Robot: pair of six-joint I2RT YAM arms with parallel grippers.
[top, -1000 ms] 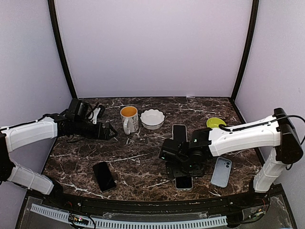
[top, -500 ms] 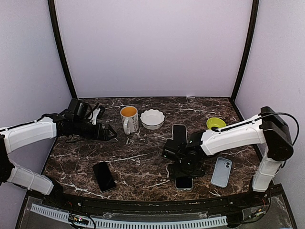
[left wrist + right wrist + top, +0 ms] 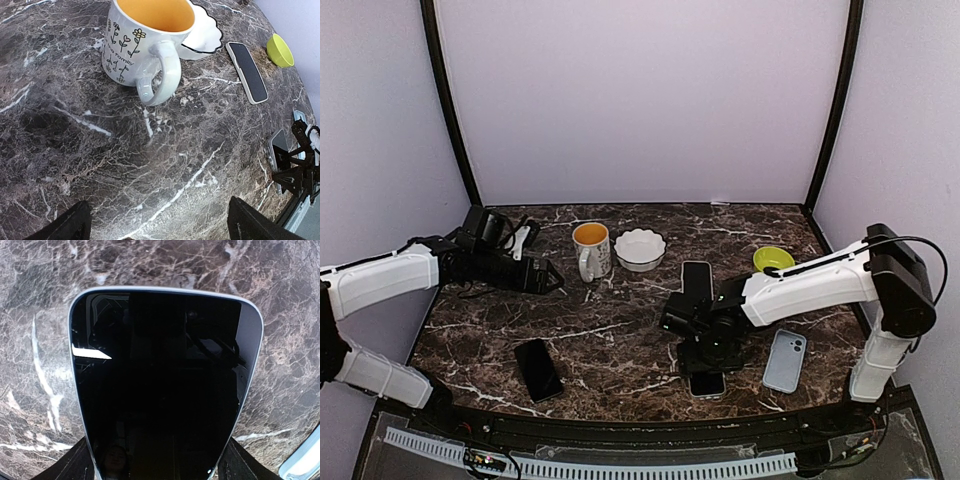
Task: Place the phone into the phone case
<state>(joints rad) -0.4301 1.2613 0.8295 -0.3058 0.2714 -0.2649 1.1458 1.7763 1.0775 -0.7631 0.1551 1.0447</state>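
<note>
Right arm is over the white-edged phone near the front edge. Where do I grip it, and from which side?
Pinch the phone across its two long side edges, coming straight down from above. It lies flat, screen up, on the marble, so only those thin edges are exposed; the right gripper straddles them.

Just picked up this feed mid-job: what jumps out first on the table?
The right claw hangs low over a silver-edged phone at the near edge, one finger either side of it. The pale blue phone case lies flat just to its right. At the back left, the open left claw points at a flowered mug.
</note>
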